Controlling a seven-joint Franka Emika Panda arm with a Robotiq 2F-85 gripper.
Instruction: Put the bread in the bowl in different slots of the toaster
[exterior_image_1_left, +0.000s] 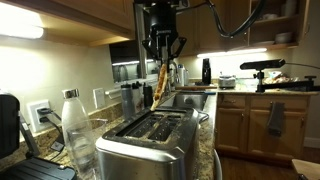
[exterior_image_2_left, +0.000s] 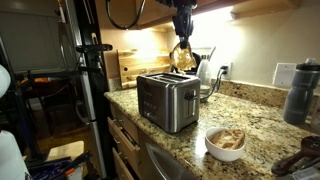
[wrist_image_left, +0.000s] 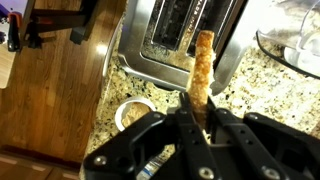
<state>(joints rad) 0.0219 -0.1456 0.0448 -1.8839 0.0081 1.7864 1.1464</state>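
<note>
Clamped on one upright slice of bread (exterior_image_2_left: 183, 60), the gripper (exterior_image_2_left: 183, 42) hangs above the steel toaster (exterior_image_2_left: 167, 102) on a granite counter (exterior_image_2_left: 262, 125), with the slice not yet in a slot. More bread lies in the white bowl (exterior_image_2_left: 224, 156) nearby (how many pieces is unclear). The job looks barely begun: this slice and the bowl's contents are still to be slotted.

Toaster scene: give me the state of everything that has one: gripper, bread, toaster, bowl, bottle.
gripper: shut on the bread slice, above the toaster
bread slice: held, hanging roughly vertical, not in a slot
toaster: upright, no slice sticking out of its slots
bowl: upright, holds bread pieces
bottle: upright, capped
</note>
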